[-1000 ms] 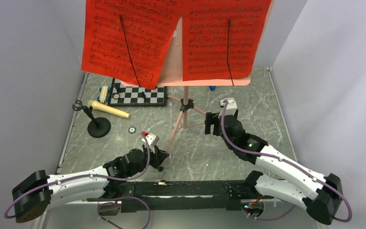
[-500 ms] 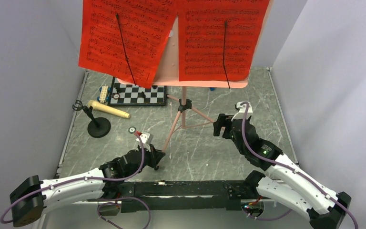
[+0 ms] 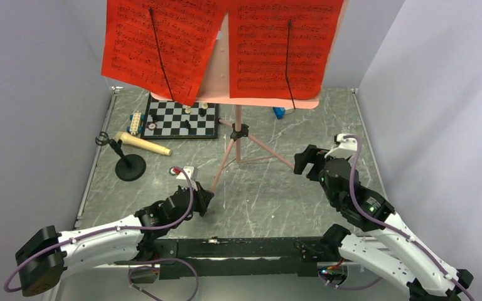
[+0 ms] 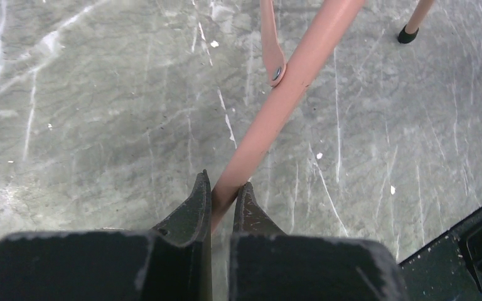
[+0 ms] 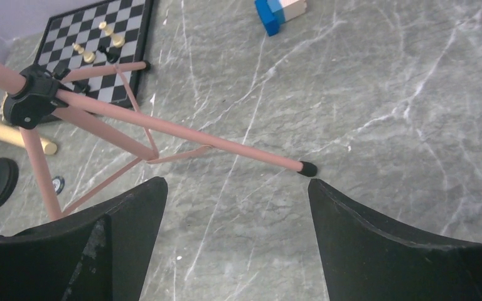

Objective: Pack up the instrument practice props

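Left hand [image 4: 223, 188] clamps a leg of the pink music stand [image 4: 289, 88]; right hand [image 5: 236, 183] spread apart.

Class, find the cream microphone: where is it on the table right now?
In the top view, the microphone lies on the robot's left, beside the chessboard's near-left corner, with the black round stand base just below it in the picture.

Microphone [image 3: 139, 143] left of music stand [image 3: 238, 125]

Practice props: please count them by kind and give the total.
Music stand: 1
Red pages: 2
Microphone with stand: 1
Total: 4
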Robot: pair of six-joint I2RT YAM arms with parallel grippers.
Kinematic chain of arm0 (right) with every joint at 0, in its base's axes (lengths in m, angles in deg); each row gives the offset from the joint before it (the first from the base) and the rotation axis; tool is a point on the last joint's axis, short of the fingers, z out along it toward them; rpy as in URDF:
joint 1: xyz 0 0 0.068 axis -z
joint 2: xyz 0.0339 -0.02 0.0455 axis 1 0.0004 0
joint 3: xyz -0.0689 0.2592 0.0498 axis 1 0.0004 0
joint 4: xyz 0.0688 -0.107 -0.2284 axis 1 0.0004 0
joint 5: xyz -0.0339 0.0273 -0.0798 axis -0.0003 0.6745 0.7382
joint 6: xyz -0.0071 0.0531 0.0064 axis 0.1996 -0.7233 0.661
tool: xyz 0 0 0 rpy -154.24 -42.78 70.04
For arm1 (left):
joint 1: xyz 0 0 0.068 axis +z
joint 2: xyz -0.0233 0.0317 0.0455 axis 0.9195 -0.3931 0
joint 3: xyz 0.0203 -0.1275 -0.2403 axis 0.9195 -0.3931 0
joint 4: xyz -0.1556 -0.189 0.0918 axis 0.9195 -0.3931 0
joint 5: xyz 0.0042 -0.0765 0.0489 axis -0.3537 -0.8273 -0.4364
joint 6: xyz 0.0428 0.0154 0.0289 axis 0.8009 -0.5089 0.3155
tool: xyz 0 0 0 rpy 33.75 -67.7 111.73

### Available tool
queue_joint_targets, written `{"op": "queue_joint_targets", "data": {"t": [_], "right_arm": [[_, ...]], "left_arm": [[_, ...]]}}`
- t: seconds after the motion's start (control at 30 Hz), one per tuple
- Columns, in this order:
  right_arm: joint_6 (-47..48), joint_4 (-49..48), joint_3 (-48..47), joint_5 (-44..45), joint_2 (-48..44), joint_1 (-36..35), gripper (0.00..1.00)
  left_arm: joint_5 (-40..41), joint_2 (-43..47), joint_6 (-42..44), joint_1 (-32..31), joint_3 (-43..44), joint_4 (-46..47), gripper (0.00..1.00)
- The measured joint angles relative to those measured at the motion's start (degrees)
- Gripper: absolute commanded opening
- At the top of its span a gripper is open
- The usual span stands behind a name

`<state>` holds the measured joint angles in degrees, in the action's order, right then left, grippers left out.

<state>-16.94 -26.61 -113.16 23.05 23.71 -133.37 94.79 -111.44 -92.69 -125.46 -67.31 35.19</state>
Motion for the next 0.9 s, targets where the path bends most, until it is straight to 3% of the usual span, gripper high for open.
{"op": "queue_joint_targets", "data": {"t": [0.6, 0.9], "right_arm": [[5.4, 3.0, -18.2, 4.6, -2.8, 0.1, 0.95], [9.7, -1.8, -23.7, 2.3, 0.7, 0.1, 0.99]], "left_arm": [[3.7, -5.9, -0.3, 3.1, 3.2, 0.2, 0.01], [4.6, 0.0, 0.1, 5.4, 0.3, -2.6, 0.63]]}}
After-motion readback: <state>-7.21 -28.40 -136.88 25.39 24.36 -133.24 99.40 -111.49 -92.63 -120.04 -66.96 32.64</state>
